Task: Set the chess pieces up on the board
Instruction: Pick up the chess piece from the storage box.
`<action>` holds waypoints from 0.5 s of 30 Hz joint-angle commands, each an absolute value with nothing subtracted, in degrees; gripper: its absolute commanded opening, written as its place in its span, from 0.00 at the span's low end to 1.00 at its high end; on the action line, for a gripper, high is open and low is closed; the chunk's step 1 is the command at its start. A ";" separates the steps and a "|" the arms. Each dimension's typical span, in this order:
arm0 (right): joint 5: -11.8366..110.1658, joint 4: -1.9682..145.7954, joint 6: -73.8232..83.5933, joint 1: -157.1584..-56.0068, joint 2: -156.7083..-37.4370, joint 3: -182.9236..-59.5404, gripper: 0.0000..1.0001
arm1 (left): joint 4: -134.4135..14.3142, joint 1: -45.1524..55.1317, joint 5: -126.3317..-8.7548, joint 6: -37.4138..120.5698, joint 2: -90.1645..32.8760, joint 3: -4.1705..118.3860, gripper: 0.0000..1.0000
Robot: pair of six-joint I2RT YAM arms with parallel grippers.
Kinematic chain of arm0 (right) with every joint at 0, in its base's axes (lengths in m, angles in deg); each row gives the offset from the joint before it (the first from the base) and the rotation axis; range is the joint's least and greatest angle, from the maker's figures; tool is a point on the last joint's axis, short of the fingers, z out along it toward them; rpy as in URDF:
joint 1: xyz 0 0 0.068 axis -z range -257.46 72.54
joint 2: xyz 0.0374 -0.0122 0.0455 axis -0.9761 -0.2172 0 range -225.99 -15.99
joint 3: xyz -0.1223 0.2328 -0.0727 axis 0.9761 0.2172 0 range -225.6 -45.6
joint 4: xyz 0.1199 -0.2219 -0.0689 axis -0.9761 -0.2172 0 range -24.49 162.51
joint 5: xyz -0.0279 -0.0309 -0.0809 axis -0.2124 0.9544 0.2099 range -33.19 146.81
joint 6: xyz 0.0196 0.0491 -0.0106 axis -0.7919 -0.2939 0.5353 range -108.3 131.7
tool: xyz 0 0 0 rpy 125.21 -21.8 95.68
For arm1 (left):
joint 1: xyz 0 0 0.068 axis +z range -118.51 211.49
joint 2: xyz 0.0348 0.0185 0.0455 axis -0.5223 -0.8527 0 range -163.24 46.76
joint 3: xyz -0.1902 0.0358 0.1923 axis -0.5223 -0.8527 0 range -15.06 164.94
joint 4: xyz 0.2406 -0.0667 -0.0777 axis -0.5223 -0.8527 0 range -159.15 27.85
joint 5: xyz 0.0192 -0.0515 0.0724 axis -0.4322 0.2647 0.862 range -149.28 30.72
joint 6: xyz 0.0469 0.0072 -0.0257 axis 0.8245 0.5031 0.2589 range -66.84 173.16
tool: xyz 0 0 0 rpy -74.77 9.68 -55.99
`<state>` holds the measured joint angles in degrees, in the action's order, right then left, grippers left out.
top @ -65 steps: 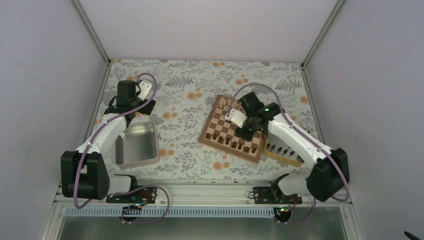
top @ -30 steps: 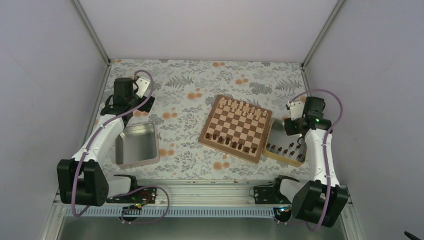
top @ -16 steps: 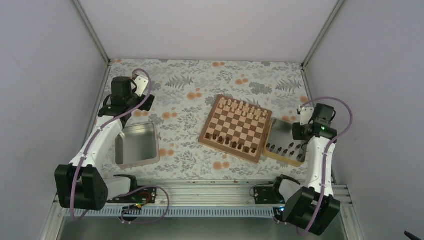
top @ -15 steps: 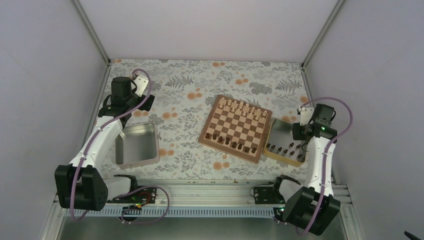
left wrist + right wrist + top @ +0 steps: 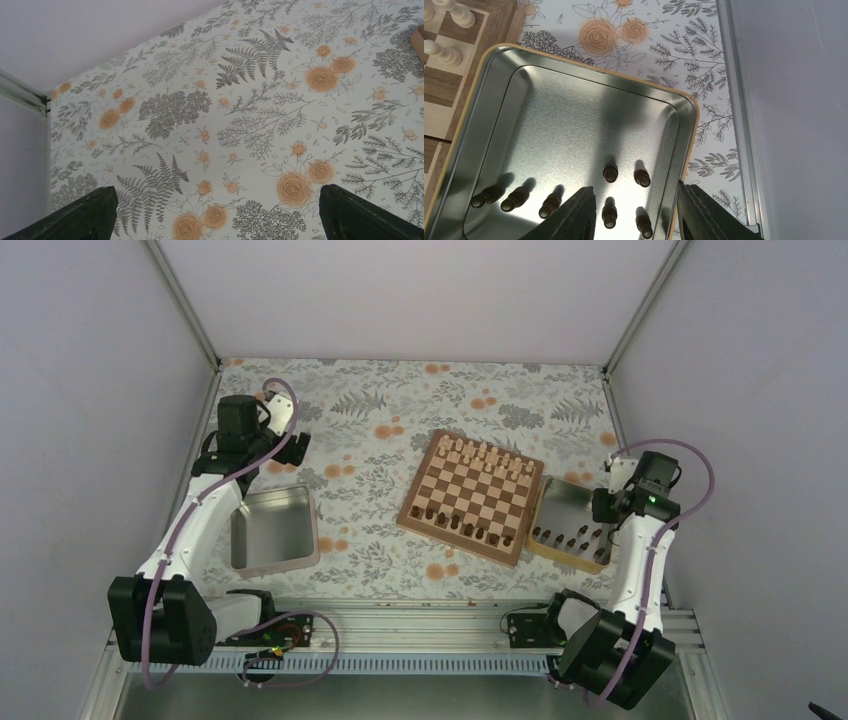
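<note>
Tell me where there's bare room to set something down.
Bare cloth lies between the empty grey tin and the board, and across the far strip behind the board. Crowded at the right: the gold-rimmed tin of dark pieces sits tight beside the board.

The board (image 5: 470,496) lies slightly turned on the floral surface (image 5: 380,410), with pale pieces (image 5: 487,453) lined along its far edge and dark chess pieces (image 5: 466,529) along its near edge. Just beside it on the right sits a tan-rimmed tray (image 5: 563,502) — more dark pieces stand at its near end, and the right claw (image 5: 604,508) hangs over its right side. A grey tin (image 5: 275,530) lies well apart on the left, with the left claw (image 5: 290,443) beyond its far edge.
</note>
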<state>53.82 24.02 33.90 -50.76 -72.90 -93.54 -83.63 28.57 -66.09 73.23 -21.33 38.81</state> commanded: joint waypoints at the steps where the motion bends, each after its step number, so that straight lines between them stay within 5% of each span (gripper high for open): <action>1: 52.60 23.95 33.57 -49.54 -72.37 -92.97 0.43 | -84.54 29.13 -70.06 72.74 -20.94 40.78 1.00; 15: 51.13 23.52 34.37 -49.33 -72.87 -92.98 0.43 | -84.15 29.51 -70.09 72.63 -21.93 40.92 1.00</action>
